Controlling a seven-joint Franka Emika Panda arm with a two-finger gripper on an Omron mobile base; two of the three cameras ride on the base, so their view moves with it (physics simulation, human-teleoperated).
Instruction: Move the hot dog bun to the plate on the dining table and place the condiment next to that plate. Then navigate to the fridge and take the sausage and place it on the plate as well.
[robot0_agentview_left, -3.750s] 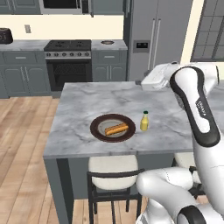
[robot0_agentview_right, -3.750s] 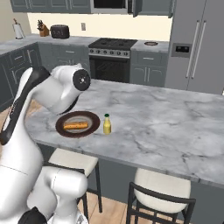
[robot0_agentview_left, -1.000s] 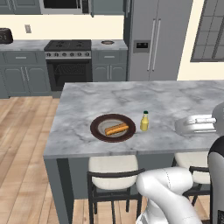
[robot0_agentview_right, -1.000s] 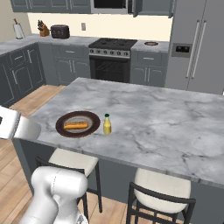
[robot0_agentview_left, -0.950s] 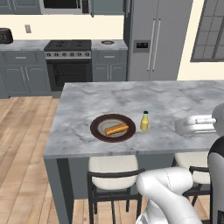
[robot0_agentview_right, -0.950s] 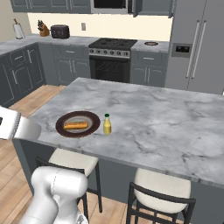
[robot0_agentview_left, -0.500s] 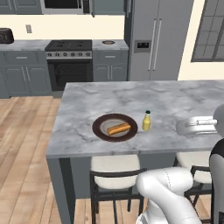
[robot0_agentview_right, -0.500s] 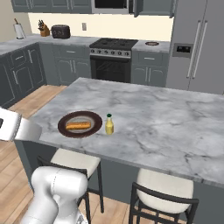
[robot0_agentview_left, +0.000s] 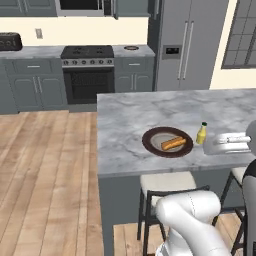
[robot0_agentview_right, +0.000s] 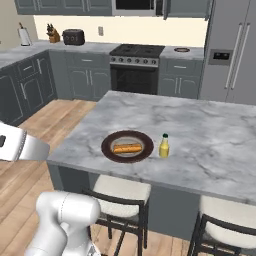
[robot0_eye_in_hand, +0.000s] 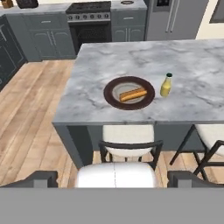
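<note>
The base is rolling sideways, shifting the whole view. The hot dog bun (robot0_eye_in_hand: 133, 94) is lying on the plate (robot0_eye_in_hand: 114, 100) near the counter's (robot0_eye_in_hand: 100, 61) front edge, condiment bottle (robot0_eye_in_hand: 166, 85) just beside it; the tool (robot0_eye_in_hand: 114, 177), apparently spread wide, is gripping nothing.

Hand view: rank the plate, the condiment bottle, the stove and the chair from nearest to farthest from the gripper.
1. chair, tucked under the near table edge, just ahead of the open gripper.
2. plate, on the table, holding the bun.
3. condiment bottle, right of the plate, slightly farther back.
4. stove, against the far wall.
</note>
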